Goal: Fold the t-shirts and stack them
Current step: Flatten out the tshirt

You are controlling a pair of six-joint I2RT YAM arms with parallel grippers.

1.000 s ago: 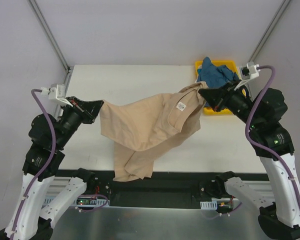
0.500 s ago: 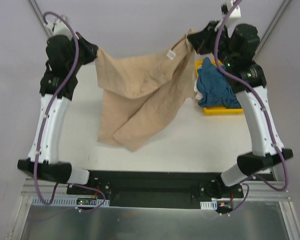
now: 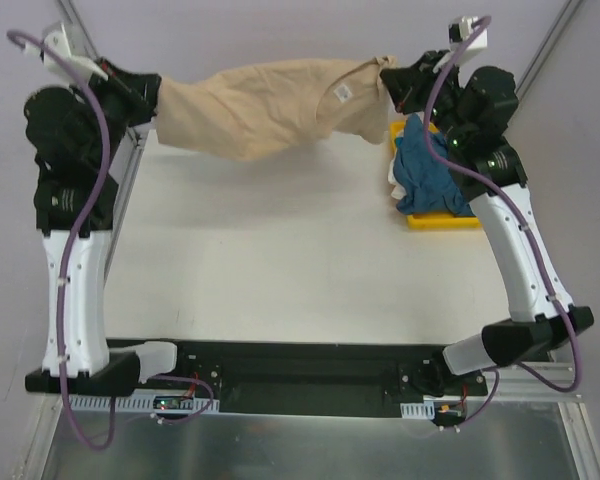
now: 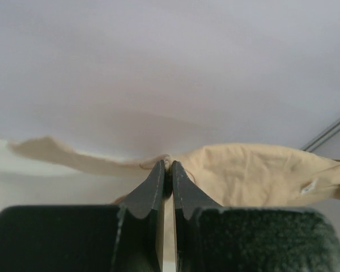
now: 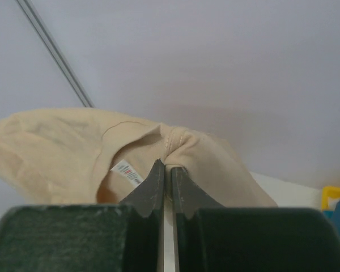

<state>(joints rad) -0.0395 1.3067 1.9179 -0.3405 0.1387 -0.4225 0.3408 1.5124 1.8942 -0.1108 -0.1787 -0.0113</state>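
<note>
The tan-beige t-shirt (image 3: 265, 100) hangs stretched in the air between both grippers, above the far edge of the table. Its white neck label (image 3: 341, 92) shows near the right end. My left gripper (image 3: 152, 92) is shut on the shirt's left end; in the left wrist view the cloth (image 4: 255, 173) is pinched at the fingertips (image 4: 167, 165). My right gripper (image 3: 388, 78) is shut on the collar seam (image 5: 175, 139), with the label (image 5: 126, 171) just left of it. The teal-blue t-shirt (image 3: 428, 168) lies crumpled in the yellow tray.
The yellow plastic tray (image 3: 445, 219) sits at the far right of the white table (image 3: 280, 260). Metal frame posts (image 3: 555, 40) rise at the back corners. Both arms reach high toward the back wall.
Both grippers have risen and pulled apart, the left one moving left. The tan shirt is now pulled taut and lifted fully off the table, where before it hung down loosely.
</note>
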